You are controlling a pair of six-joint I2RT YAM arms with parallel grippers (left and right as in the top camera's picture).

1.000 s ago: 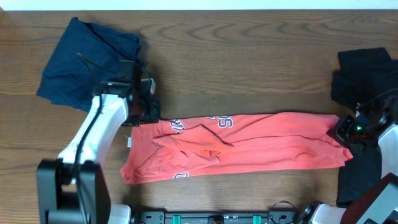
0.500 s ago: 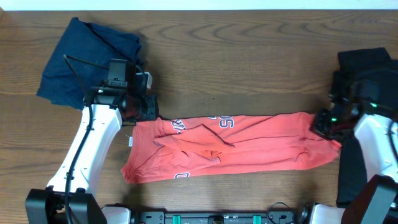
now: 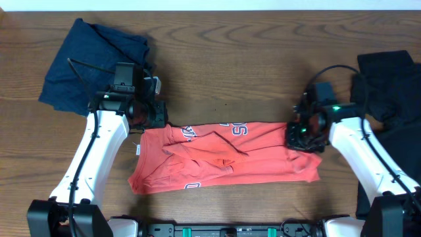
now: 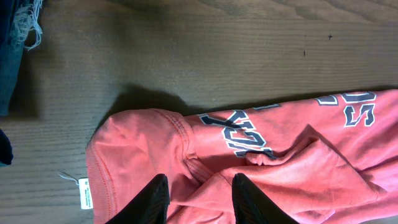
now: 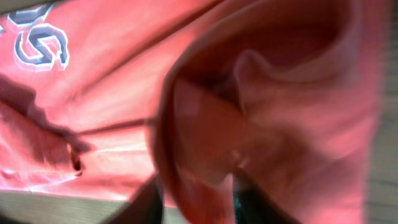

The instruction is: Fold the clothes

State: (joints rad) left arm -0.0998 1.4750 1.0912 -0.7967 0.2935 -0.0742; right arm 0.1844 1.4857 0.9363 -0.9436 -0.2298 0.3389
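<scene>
The coral-red T-shirt (image 3: 230, 158) lies lengthwise across the front of the table, lettering up, with its right end doubled back toward the middle. My left gripper (image 3: 150, 117) stands at its upper left corner. In the left wrist view its jaws (image 4: 200, 177) are apart, tips above the shirt (image 4: 298, 168) either side of a raised fold. The white label (image 4: 85, 193) sticks out at the hem. My right gripper (image 3: 301, 135) is over the folded-back end. The blurred right wrist view shows its jaws (image 5: 196, 173) parted with a loose fold of shirt (image 5: 280, 74) between them.
A dark navy garment (image 3: 92, 62) lies crumpled at the back left, just behind the left gripper; its frayed edge (image 4: 9, 50) shows in the left wrist view. Black garments (image 3: 388, 79) are piled along the right edge, down to the front right (image 3: 388, 178).
My right gripper carried the shirt's right end leftward, shortening the shirt, and its jaws have just parted. The left arm shifted its pose early on, then stayed put at the corner.
</scene>
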